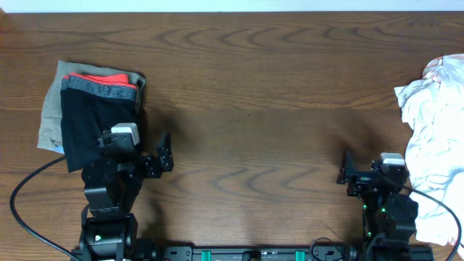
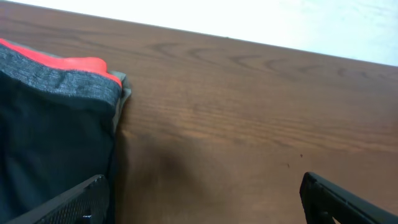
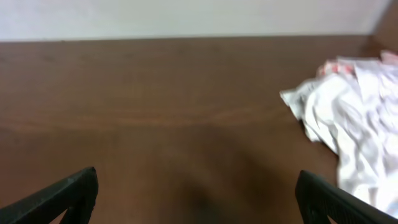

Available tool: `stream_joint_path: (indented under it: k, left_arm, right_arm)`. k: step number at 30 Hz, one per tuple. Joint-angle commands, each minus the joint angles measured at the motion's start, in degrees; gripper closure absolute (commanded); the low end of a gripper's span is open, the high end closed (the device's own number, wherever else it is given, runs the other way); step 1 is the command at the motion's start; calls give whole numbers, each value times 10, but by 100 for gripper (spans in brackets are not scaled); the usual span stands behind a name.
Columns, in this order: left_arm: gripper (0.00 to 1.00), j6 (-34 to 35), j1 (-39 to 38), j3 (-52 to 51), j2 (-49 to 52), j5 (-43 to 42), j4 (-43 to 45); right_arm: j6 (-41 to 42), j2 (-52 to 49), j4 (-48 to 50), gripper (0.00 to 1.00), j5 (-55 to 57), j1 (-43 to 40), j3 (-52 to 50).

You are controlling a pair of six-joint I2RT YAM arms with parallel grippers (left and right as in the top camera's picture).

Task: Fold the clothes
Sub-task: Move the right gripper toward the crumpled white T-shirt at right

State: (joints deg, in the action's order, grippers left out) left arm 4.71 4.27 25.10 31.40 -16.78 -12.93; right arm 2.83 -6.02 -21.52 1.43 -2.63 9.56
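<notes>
A crumpled heap of white clothes [image 1: 435, 145] lies at the table's right edge, with a white orange-striped piece [image 1: 442, 69] at its top; it also shows in the right wrist view [image 3: 354, 124]. No chest print shows. My right gripper [image 1: 346, 174] is open and empty, left of the heap; its fingers frame bare wood in the right wrist view [image 3: 199, 199]. My left gripper [image 1: 161, 156] is open and empty beside a folded stack [image 1: 98, 116] of black, grey-banded, red and tan garments, also seen in the left wrist view [image 2: 56, 124]. There the left gripper [image 2: 205, 199] is over bare wood.
The wooden table [image 1: 254, 94] runs to a white wall at the back. A black cable [image 1: 29, 196] loops by the left arm's base. The arm bases stand at the front edge.
</notes>
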Motion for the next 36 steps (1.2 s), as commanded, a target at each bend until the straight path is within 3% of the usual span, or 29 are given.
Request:
stream_joint_path:
  k: [1,8,16,23,29,36]
  left_arm:
    - [2,5,-2,12,0,-10,-4]
    - [2,5,-2,12,0,-10,-3]
    - [2,5,-2,12,-1,-10,-2]
    - [2,5,-2,12,0,-10,16]
    - [2,5,-2,12,0,-10,27]
    - [2,5,-2,12,0,-10,27]
  right_arm:
    - [10,-37,-34,1,47,7,64]
    - [49,-156,-144,1,89,7,181]
    - [53,-243,-172,1,7,7,301]
    - [151,-248,-260,1,186,-9,328]
    - [154,-304,-294,1,222,-92,330]
    - [137,-422,-306,1,171,-249,357]
